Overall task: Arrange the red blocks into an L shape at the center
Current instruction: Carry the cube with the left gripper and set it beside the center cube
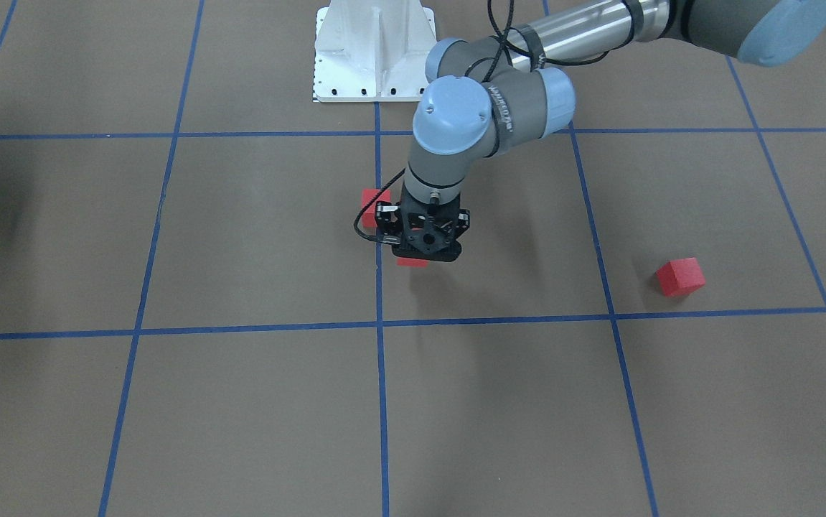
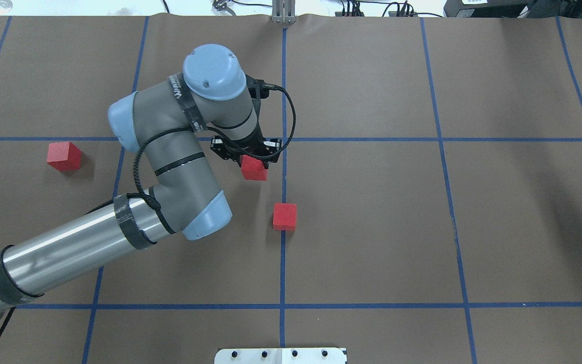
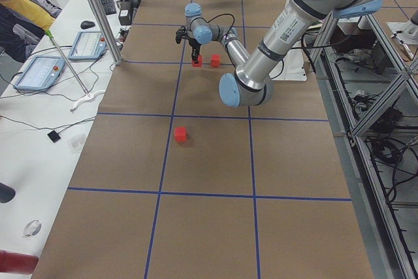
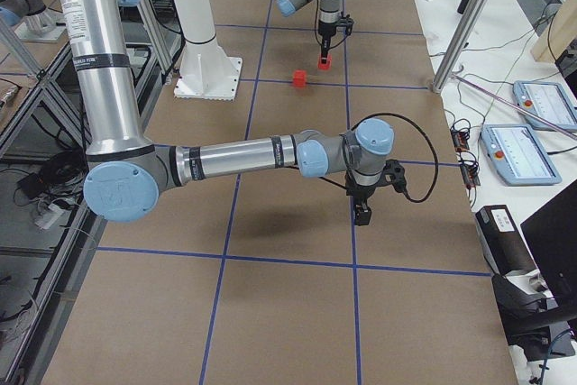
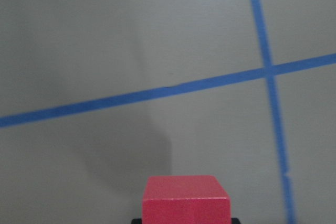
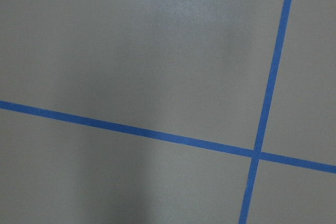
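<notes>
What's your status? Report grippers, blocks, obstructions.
Left gripper shut on small matte red cube beside middle blue tape line. Second cube on line, third off left. Right gripper unreadable. Nothing between them.

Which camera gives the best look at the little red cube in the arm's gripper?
Overhead exterior: the small matte red cube shows two faces clearly, just under the left gripper. The left wrist view cuts it off at the frame's edge; front-facing shows only a sliver; the side views show it tiny.

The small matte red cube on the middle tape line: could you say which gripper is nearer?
Left. The left gripper, holding another red cube, is just beyond the on-line cube; the right gripper is far rightward.
</notes>
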You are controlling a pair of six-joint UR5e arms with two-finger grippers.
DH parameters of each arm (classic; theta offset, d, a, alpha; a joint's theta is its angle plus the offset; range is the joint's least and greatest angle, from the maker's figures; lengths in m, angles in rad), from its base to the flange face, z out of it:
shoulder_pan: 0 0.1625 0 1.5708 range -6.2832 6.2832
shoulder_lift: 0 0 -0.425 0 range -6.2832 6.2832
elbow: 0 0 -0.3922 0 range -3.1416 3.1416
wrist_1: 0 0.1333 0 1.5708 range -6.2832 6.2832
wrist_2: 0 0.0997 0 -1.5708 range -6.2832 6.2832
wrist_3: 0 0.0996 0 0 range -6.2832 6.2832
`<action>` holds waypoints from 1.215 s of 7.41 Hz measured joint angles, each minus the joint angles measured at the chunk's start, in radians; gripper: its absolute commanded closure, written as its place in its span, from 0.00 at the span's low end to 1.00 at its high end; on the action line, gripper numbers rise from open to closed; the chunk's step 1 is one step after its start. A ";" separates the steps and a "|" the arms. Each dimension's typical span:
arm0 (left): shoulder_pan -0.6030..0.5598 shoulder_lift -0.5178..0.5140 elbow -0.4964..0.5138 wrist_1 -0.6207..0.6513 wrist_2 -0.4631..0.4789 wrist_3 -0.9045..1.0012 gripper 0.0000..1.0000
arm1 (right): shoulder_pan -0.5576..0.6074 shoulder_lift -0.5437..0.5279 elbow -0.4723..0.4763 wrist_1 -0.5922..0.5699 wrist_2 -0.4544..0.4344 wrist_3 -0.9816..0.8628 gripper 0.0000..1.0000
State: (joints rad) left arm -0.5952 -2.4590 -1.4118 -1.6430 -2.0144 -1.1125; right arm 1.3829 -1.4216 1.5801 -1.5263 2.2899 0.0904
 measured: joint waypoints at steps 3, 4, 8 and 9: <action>0.068 -0.051 0.045 0.001 0.065 -0.086 1.00 | 0.001 0.000 0.001 0.000 -0.002 0.000 0.01; 0.076 -0.052 0.047 0.001 0.072 -0.099 1.00 | 0.001 0.000 0.001 0.000 -0.003 0.001 0.01; 0.090 -0.047 0.048 0.000 0.091 -0.111 1.00 | 0.001 0.002 0.001 0.000 -0.003 0.003 0.01; 0.091 -0.046 0.048 0.000 0.097 -0.111 1.00 | 0.001 0.003 0.001 0.000 -0.003 0.003 0.01</action>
State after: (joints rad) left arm -0.5046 -2.5051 -1.3637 -1.6429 -1.9171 -1.2232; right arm 1.3837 -1.4190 1.5815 -1.5263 2.2872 0.0935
